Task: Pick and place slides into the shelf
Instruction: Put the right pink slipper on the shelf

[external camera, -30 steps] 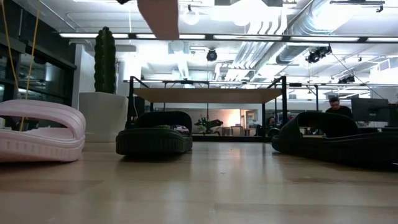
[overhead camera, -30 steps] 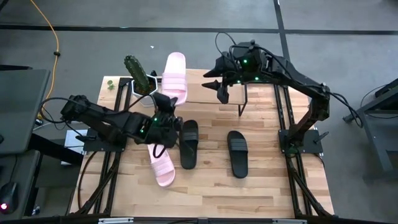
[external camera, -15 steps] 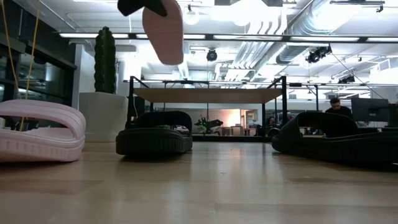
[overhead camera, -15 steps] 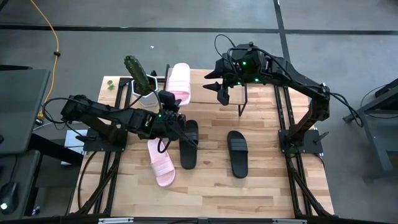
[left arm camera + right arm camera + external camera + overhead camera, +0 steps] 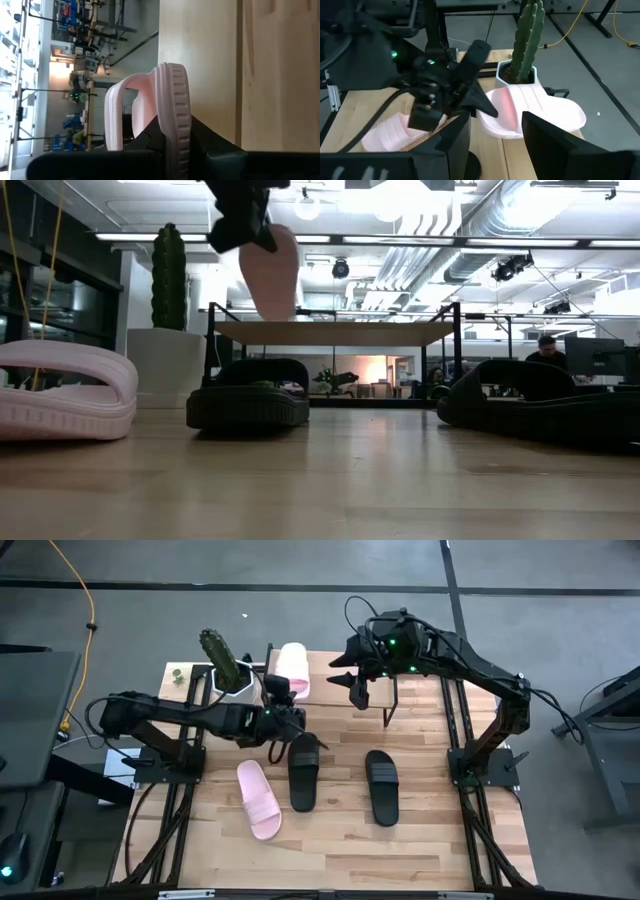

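Observation:
My left gripper (image 5: 285, 702) is shut on a pale pink slide (image 5: 292, 666), which it holds in the air over the left end of the shelf (image 5: 325, 686). In the low view the slide (image 5: 272, 272) hangs just above the shelf's light wooden board (image 5: 340, 332). The second pink slide (image 5: 258, 798) lies sole down on the table. Two black slides (image 5: 303, 770) (image 5: 381, 786) lie sole down to its right. My right gripper (image 5: 357, 690) hovers open above the shelf and touches nothing. My left gripper pinches the pink slide between its two fingers at the sole's ribbed rim (image 5: 172, 142), behind the strap (image 5: 116, 115). It comes at the slide from the table's near-left side. The slide is lifted clear and tilted, its free end toward the far edge.
A white pot with a tall green cactus (image 5: 228, 668) stands at the table's far left, close beside the held slide. My right arm reaches over the shelf from the right. The near edge of the table (image 5: 440, 840) lies bare.
My left gripper has carried the pink slide toward the far edge and to the right, up to the shelf, and has lowered it. The slide has tipped over, so from above it now shows shorter. My right arm has kept still.

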Robot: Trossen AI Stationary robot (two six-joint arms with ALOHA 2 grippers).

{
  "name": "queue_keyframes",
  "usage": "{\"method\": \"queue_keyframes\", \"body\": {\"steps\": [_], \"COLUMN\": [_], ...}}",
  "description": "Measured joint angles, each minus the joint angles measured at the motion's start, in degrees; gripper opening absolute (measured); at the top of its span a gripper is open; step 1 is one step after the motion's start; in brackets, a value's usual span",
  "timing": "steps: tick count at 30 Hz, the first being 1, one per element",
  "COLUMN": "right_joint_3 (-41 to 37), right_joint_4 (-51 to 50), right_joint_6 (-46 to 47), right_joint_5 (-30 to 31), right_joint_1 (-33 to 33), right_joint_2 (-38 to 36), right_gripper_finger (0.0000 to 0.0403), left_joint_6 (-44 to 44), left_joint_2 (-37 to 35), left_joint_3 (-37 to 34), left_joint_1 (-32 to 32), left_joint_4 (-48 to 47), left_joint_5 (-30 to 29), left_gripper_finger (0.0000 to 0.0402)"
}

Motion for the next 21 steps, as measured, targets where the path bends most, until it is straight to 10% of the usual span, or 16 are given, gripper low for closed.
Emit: {"method": "queue_keyframes", "body": {"steps": [21], "right_joint_3": [-2.8], "right_joint_4": [-1.1], "right_joint_6": [-2.4], "right_joint_5": [0.2], "right_joint_1": [1.6], "right_joint_2": [0.0], "right_gripper_finger": [0.0169], "left_joint_6": [2.6], "left_joint_2": [0.0], "left_joint_3": [-2.0], "left_joint_1": [5.2], "left_joint_4": [2.0], "left_joint_5": [5.8], "left_gripper_finger": [0.0023]}}
